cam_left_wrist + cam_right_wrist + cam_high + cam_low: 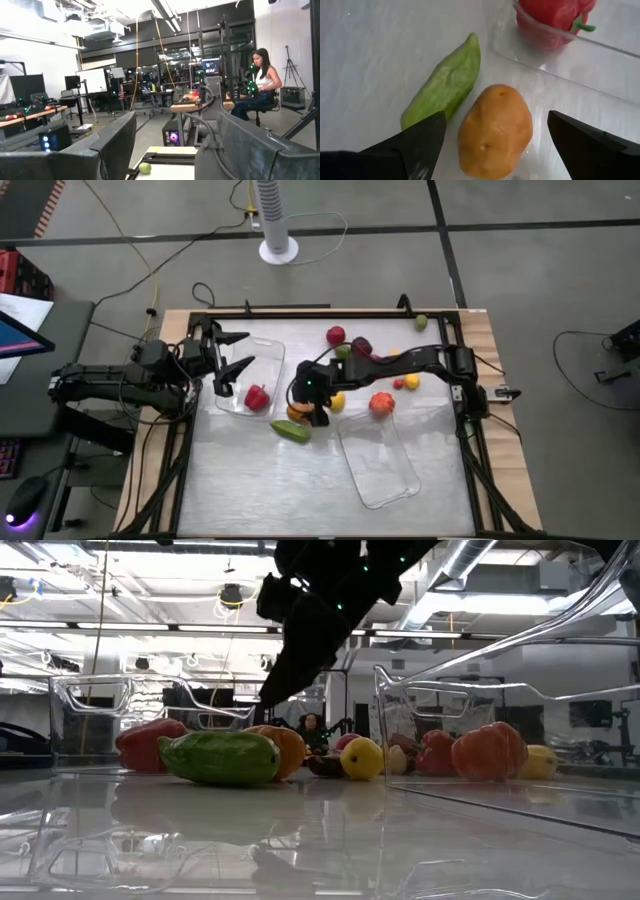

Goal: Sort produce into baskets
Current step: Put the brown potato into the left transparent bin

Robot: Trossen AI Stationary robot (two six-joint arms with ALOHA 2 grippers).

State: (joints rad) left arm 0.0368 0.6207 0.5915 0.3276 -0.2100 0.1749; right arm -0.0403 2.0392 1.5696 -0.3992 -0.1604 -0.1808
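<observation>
Two dark fingers of the right end effector [490,145] stand apart around the orange produce piece [495,131], near the desk [260,480] centre. The green piece [445,82] lies close beside it, with a small gap between them. One red pepper [257,397] lies in the left basket [268,352], where the left end effector [232,352] hovers, fingers apart.
</observation>
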